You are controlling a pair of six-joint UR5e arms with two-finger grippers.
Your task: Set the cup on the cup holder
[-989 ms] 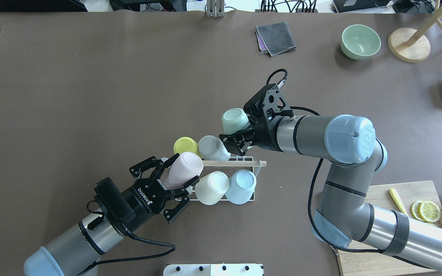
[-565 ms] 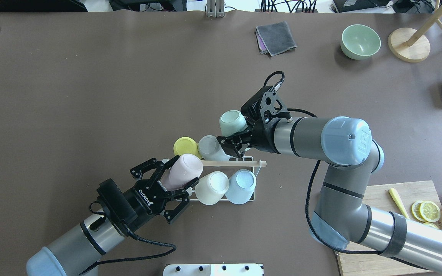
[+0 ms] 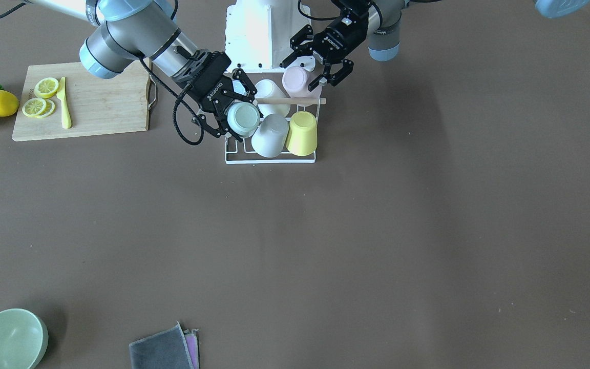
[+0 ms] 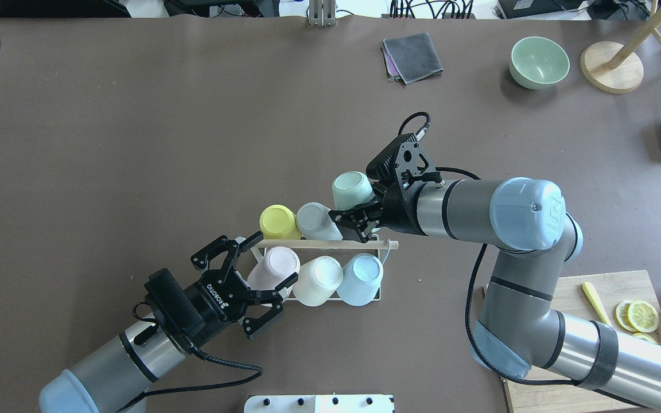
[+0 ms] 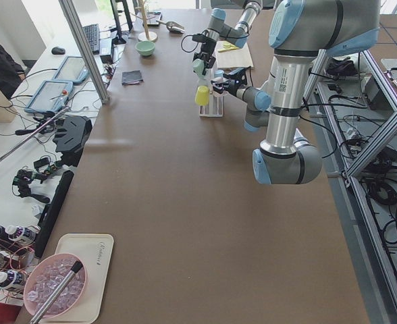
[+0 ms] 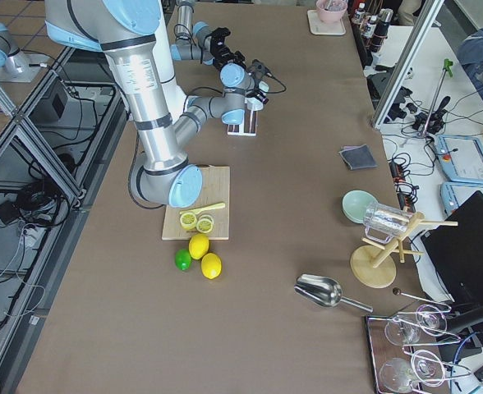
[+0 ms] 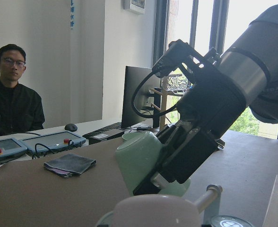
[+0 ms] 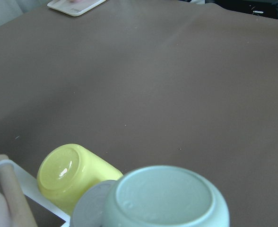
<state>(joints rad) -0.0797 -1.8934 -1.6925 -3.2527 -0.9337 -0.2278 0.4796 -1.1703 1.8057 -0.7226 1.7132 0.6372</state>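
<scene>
Mint cup (image 4: 352, 190) hangs beside grey cup (image 4: 312, 219) on crowded cup holder (image 4: 342, 244).

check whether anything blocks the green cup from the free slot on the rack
Nothing visible does. The green cup, held by the right gripper, hangs close to the free end slot of the rack. The grey cup stands right beside that slot and crowds one side.

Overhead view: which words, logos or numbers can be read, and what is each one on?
"ROBOTIQ": upside down, on the black body of the left gripper.
"UR": faint logo, turned sideways, on the right arm's blue joint cap.
No text shows on the cup holder.
</scene>
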